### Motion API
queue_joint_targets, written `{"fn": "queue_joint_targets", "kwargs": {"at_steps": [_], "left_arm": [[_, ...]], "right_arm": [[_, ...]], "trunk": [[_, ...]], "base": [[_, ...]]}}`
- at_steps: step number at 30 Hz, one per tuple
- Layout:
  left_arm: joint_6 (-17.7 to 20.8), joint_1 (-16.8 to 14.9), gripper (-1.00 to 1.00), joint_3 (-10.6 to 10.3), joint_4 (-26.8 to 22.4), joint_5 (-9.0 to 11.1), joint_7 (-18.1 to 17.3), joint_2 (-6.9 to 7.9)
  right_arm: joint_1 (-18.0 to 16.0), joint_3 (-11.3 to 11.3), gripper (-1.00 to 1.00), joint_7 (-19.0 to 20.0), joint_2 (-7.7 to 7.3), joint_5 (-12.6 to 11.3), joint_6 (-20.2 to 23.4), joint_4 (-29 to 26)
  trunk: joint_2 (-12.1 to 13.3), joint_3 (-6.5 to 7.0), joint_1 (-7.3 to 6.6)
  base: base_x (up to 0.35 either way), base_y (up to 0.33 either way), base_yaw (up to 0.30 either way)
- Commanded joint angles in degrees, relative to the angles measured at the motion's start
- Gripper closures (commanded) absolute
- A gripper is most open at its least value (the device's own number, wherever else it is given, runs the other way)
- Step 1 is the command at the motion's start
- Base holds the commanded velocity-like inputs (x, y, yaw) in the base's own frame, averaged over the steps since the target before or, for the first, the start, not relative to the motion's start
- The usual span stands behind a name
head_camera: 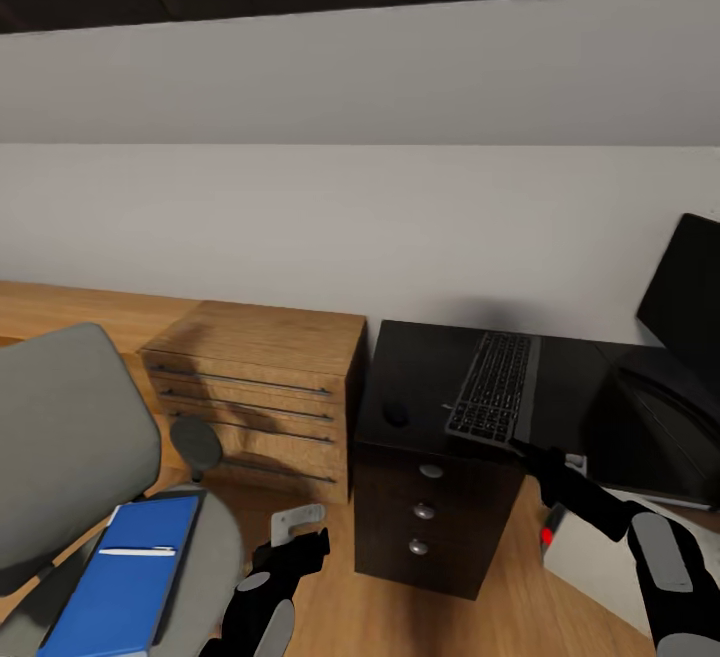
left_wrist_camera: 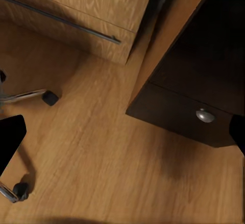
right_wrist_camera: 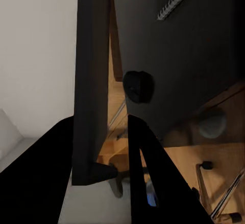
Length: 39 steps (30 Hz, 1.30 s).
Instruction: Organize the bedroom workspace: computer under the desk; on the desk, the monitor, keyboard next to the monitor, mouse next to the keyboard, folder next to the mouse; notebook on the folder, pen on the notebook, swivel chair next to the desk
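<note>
Between the right claw's [right_wrist_camera: 97, 178] fingers, the keyboard's [head_camera: 494, 387] near edge was clamped above the desk [head_camera: 420, 377]; the mouse [head_camera: 396, 413] lay left of it. The left claw [head_camera: 300, 535] was parted.

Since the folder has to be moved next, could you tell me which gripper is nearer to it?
Left. The left gripper hangs just beside the folder on the swivel chair; the right gripper is across at the desk, holding the keyboard.

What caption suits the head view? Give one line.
Right gripper lifts the slim black keyboard above the black-topped desk, near the small dark oval mouse.
</note>
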Motion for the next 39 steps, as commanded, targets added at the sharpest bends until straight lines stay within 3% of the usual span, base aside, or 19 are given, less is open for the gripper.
{"fn": "queue_joint_targets", "kwargs": {"at_steps": [1, 17, 21, 29, 39], "left_arm": [[0.1, 0.0, -1.00, -0.1, -0.1, 0.6, 0.5, 0.01], [0.0, 0.0, -1.00, -0.1, -0.1, 0.4, 0.6, 0.01], [0.1, 0.0, -1.00, -0.4, -0.1, 0.4, 0.5, 0.09], [0.0, 0.0, -1.00, -0.7, 0.1, 0.3, 0.5, 1.11], [0.1, 0.0, -1.00, -0.9, 0.1, 0.3, 0.5, 1.33]], "right_arm": [[-0.1, -0.1, 1.00, 0.5, -0.01, 0.0, 0.3, 0.1], [-0.1, -0.1, 1.00, 0.7, -0.09, 0.0, 0.3, 3.7], [-0.1, -0.2, 1.00, 0.5, -0.37, 0.3, -1.2, 5.0], [0.1, -0.3, 1.00, 1.0, -0.07, 0.3, 0.4, 5.4], [0.2, -0.3, 1.00, 1.1, -0.25, 0.4, 0.5, 5.4]], "trunk": [[0.0, -0.06, 0.00], [0.0, -0.08, 0.00], [0.0, -0.08, 0.00], [0.0, -0.08, 0.00], [0.0, -0.08, 0.00]], "base": [[-0.023, -0.223, 0.000], [-0.265, -0.155, -0.096], [0.000, 0.000, 0.000], [0.000, 0.000, 0.000], [0.000, -0.146, 0.000]]}}
